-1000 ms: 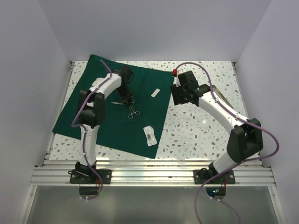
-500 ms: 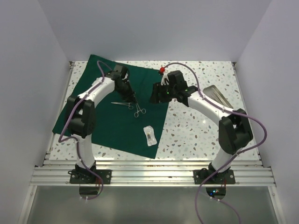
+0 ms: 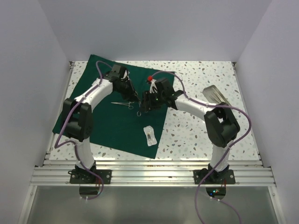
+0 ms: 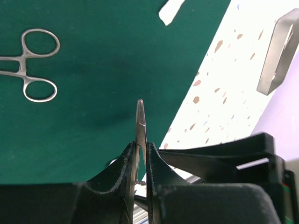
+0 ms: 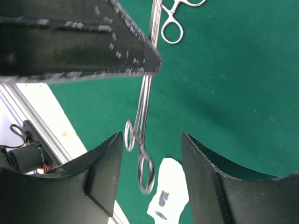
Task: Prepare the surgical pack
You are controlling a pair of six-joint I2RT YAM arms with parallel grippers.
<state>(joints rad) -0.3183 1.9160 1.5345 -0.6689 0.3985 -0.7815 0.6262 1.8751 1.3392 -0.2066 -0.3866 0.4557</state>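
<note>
The surgical pack, a dark green cloth drape, lies spread on the left half of the table. My left gripper is shut on the tip of steel forceps, which hang ring-end down above the drape. My right gripper is open, and the forceps' rings hang between its fingers without touching them. A second steel instrument lies flat on the drape beside the left gripper.
A white packet lies near the drape's right edge. A small white pad rests on the drape farther back. A shallow metal tray stands on the speckled table at the right.
My right arm has swung left across the table until its open jaws surround the hanging forceps. The left gripper shifted slightly right with the forceps still in it.
</note>
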